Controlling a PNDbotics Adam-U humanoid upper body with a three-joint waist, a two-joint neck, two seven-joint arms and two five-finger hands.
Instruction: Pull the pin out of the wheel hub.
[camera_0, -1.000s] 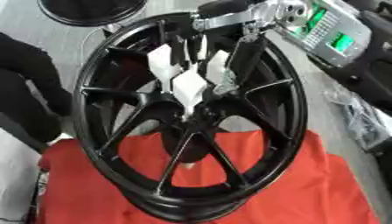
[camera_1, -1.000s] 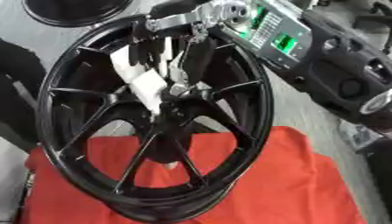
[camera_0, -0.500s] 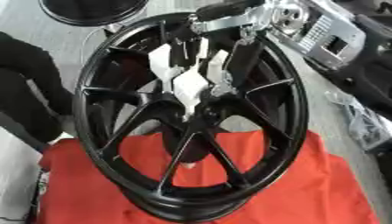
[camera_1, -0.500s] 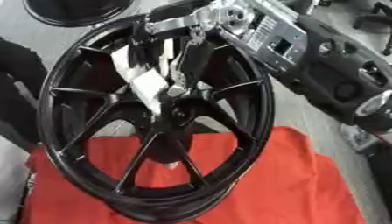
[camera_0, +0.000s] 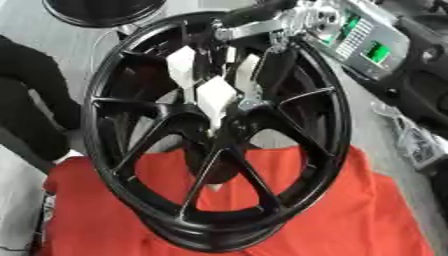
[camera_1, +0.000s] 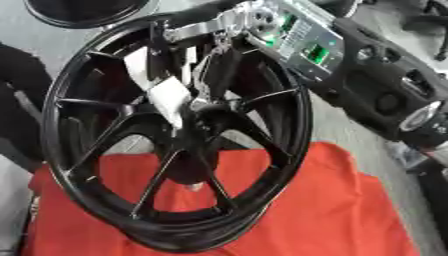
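Red cloth (camera_0: 350, 210) covers the desk under the black wheel (camera_0: 332, 115), which stands tilted. Left eye view: right hand (camera_0: 214, 92) reaches in from above, dark and silver fingers among white block-headed pieces at the hub (camera_0: 229, 131); pin's hidden, can't tell if it's pinched. Right eye view: same hand, barely budged from before, left hand nowhere.
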